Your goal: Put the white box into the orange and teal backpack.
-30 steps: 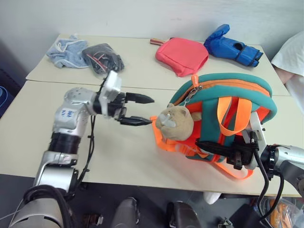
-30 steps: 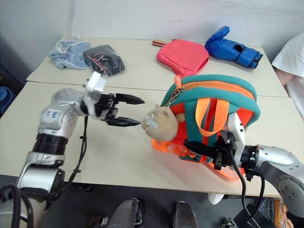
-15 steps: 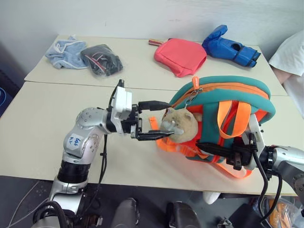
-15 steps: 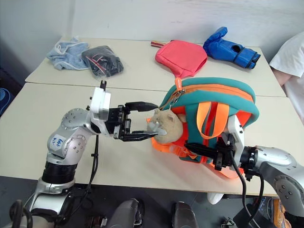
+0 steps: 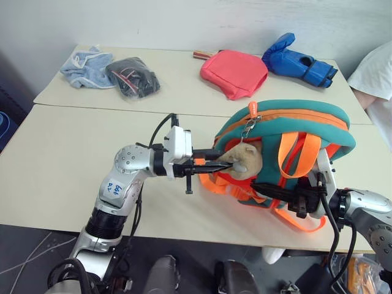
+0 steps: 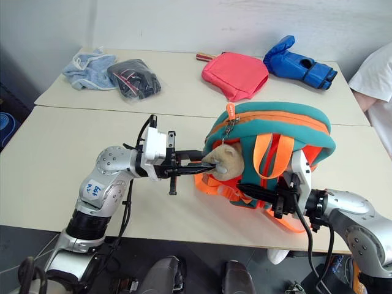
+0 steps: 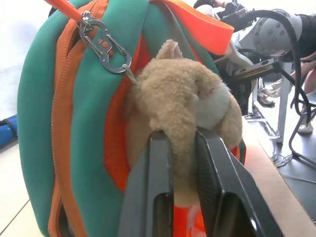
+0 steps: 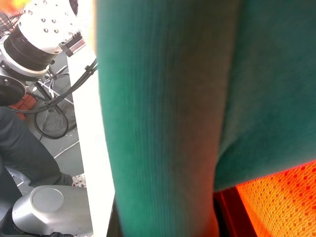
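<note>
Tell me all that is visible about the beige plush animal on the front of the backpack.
The plush animal is small and beige, with fuzzy fabric, one ear and a paler muzzle patch. It hangs by a silver clip from the zipper of the orange and teal backpack, against its orange front. The left gripper reaches in level from the side, its two black fingers shut on the toy and squeezing its lower part.

The backpack stands on the near table; pouch and glove lie behind it
</note>
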{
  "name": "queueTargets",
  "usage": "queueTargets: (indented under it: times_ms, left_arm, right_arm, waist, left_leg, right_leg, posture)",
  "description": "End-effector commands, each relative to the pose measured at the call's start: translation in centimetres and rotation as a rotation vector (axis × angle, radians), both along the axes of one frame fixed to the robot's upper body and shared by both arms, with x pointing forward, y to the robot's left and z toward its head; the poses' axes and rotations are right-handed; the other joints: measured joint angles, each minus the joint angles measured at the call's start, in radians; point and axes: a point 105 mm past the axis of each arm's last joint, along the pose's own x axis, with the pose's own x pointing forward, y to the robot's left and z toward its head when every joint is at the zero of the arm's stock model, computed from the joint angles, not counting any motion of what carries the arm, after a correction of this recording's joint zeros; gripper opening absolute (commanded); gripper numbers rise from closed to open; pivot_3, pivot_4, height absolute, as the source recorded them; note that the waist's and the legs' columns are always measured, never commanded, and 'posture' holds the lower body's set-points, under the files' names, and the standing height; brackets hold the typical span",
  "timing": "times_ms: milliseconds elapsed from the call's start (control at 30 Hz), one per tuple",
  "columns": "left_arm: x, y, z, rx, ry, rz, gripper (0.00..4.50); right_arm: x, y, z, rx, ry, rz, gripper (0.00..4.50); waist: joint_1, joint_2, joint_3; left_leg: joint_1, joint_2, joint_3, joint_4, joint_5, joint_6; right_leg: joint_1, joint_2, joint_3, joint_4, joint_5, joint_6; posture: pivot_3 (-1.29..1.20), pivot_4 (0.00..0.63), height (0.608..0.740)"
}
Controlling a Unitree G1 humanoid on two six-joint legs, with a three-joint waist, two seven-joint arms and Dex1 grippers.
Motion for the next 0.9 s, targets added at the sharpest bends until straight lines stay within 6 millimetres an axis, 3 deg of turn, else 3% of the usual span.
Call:
queueTargets:
  times_ms: [33,167,267,333,400,433,500,533,567,700,900]
  left_arm:
    - [0.9,2.1,2.5,-0.074,0.025,0.038,0.31]
    - [4.1,7.2,5.3,-0.133,0.144,0.169,0.31]
    - [5.2,9.9,5.9,-0.130,0.235,0.214,0.31]
    - [6.8,11.6,5.6,-0.159,0.318,0.301,0.31]
    - [8.1,12.7,3.8,-0.105,0.363,0.399,0.31]
    - [8.7,13.0,2.0,-0.049,0.408,0.452,0.31]
    - [9.4,12.6,-2.2,0.079,0.494,0.515,0.31]
    - [9.3,12.1,-3.2,0.109,0.504,0.507,0.31]
    - [9.2,11.3,-3.6,0.093,0.524,0.486,0.31]
    - [8.6,8.3,-2.1,-0.045,0.546,0.359,0.31]
    - [7.0,6.1,-6.1,0.195,0.538,0.315,0.31]
  right_arm:
    - [-0.5,0.4,0.4,0.014,-0.030,0.008,0.00]
    - [-0.7,0.1,0.2,0.014,-0.029,-0.013,0.00]
    - [-0.8,-0.1,0.2,0.017,-0.032,-0.034,0.00]
    - [-0.8,-0.1,0.2,0.016,-0.038,-0.039,0.00]
    - [-0.7,-0.1,0.3,0.022,-0.043,-0.047,0.00]
    - [-0.7,0.0,0.4,0.026,-0.045,-0.051,0.00]
    - [-0.6,0.0,0.6,0.033,-0.051,-0.063,0.00]
    - [-0.6,0.0,0.6,0.034,-0.052,-0.066,0.00]
    - [-0.6,0.0,0.6,0.037,-0.053,-0.070,0.00]
    - [-0.4,0.1,0.8,0.058,-0.061,-0.090,0.00]
    - [-0.1,0.1,1.7,0.145,-0.072,-0.138,0.00]
  waist:
    - [-0.001,0.000,0.000]
    - [-0.004,0.000,0.000]
    - [-0.006,0.000,0.000]
    - [-0.004,0.000,0.000]
    - [-0.002,0.000,0.000]
    - [-0.002,0.000,0.000]
    - [-0.002,0.000,0.000]
    - [-0.002,0.000,0.000]
    - [-0.002,0.000,0.000]
    - [0.000,0.000,0.000]
    - [-0.001,0.000,0.000]
  left_leg:
    - [0.000,0.000,0.000,0.000,0.000,0.000]
    - [0.000,0.001,-0.001,0.000,0.000,-0.001]
    - [0.000,0.001,0.000,-0.001,0.000,-0.001]
    - [0.000,0.000,0.000,-0.002,0.000,-0.001]
    - [0.000,-0.001,0.000,-0.001,0.000,0.000]
    - [0.000,-0.001,0.000,-0.001,0.000,0.000]
    - [0.000,-0.001,0.000,-0.001,0.000,0.000]
    - [0.000,-0.001,0.000,-0.001,0.000,0.000]
    - [0.000,-0.001,0.001,-0.002,0.000,0.000]
    - [-0.001,0.000,0.000,-0.001,0.000,0.000]
    - [-0.001,0.000,0.000,-0.001,0.000,-0.001]
  right_leg:
    - [0.000,0.000,0.000,0.000,0.000,0.000]
    - [-0.001,0.000,0.000,0.001,0.000,0.000]
    - [-0.001,0.001,-0.001,0.001,0.000,0.000]
    - [-0.001,0.002,-0.001,0.001,0.000,0.000]
    - [-0.001,0.002,-0.001,0.001,0.000,0.000]
    - [-0.001,0.002,-0.001,0.001,0.000,0.000]
    - [-0.001,0.002,-0.001,0.001,0.000,0.000]
    - [-0.001,0.002,0.000,0.001,0.000,0.000]
    - [-0.001,0.002,0.000,0.002,0.000,0.000]
    - [-0.002,0.000,0.000,0.004,0.000,0.000]
    - [-0.002,0.001,0.000,0.005,0.000,0.000]
  posture:
    - [0.00,0.150,0.740]
    - [0.00,0.150,0.740]
    - [0.00,0.150,0.740]
    - [0.00,0.150,0.740]
    - [0.00,0.150,0.740]
    - [0.00,0.150,0.740]
    - [0.00,0.150,0.740]
    - [0.00,0.150,0.740]
    - [0.00,0.150,0.740]
    - [0.00,0.150,0.740]
    - [0.00,0.150,0.740]
